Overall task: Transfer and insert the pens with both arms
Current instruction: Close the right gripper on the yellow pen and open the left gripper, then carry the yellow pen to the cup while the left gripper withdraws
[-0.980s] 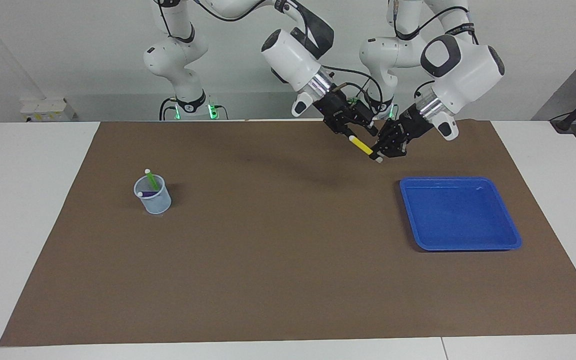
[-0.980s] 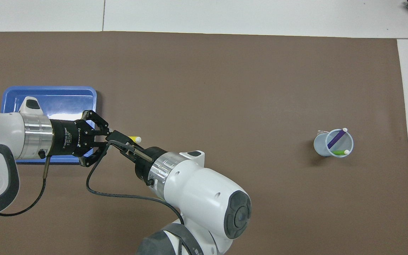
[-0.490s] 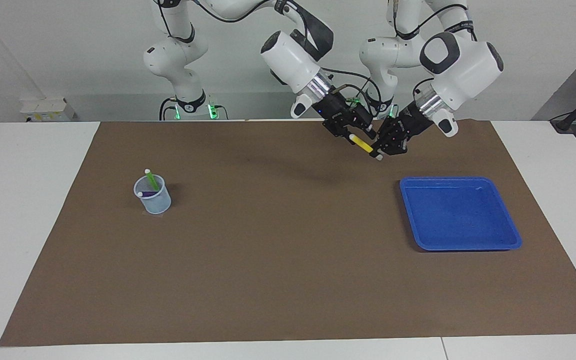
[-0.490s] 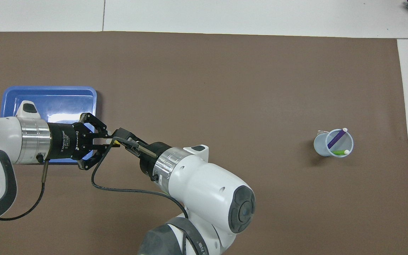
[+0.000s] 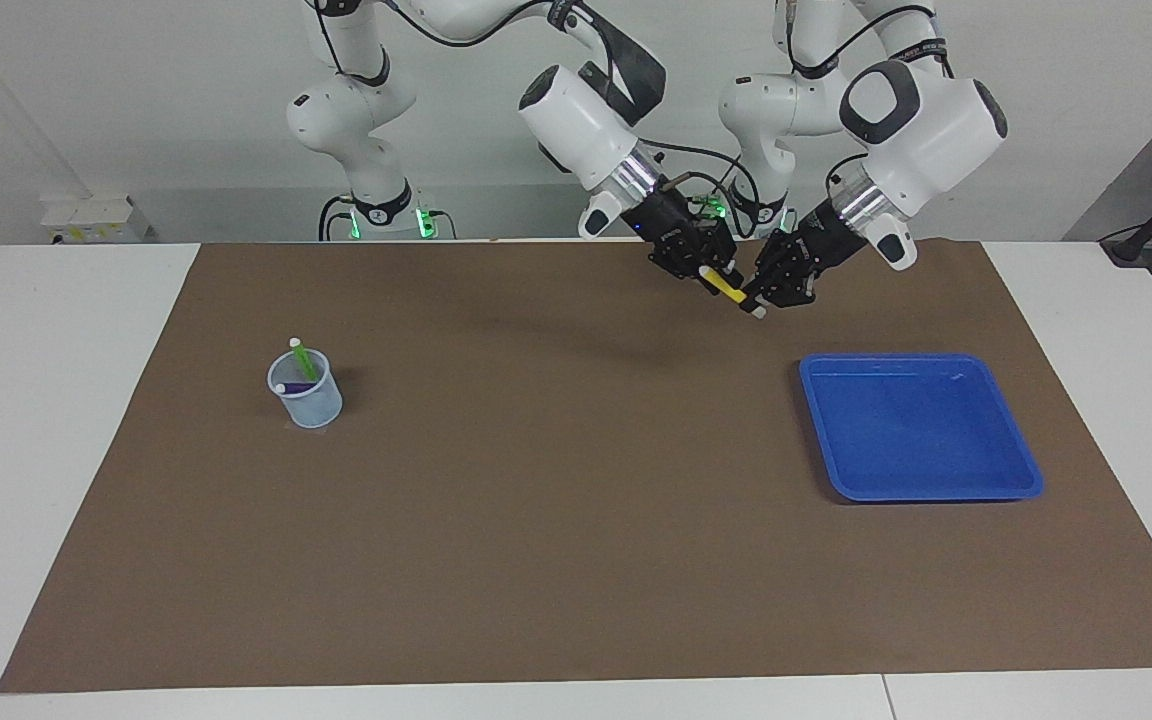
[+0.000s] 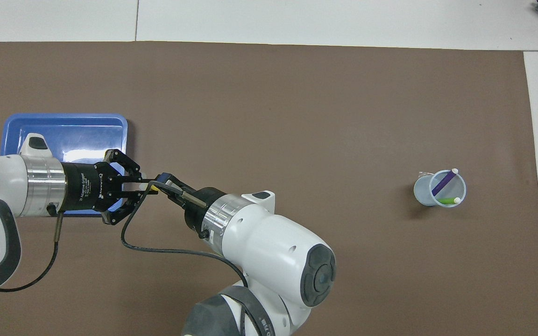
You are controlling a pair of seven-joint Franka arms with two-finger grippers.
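Pinching yellow pen (image 5: 729, 289) midair, left claw (image 5: 758, 297), right claw (image 5: 708, 275) grip unclear, pen mostly hidden overhead.

We have two views, half a turn apart. The facing camera sits high, looking across the brown mat (image 5: 576, 520) toward the robots; here the blue tray (image 5: 921, 480) lies below their bases, with the cup (image 5: 306, 400) well off to one side of it. The overhead camera hangs above the robots' own end and looks steeply down and forward, closer in, so arm housings crowd the frame just beside the blue tray (image 6: 63, 122). Both views share most of the mat (image 6: 297, 102), the tray, and the cup (image 6: 439, 189) toward the right arm's end.
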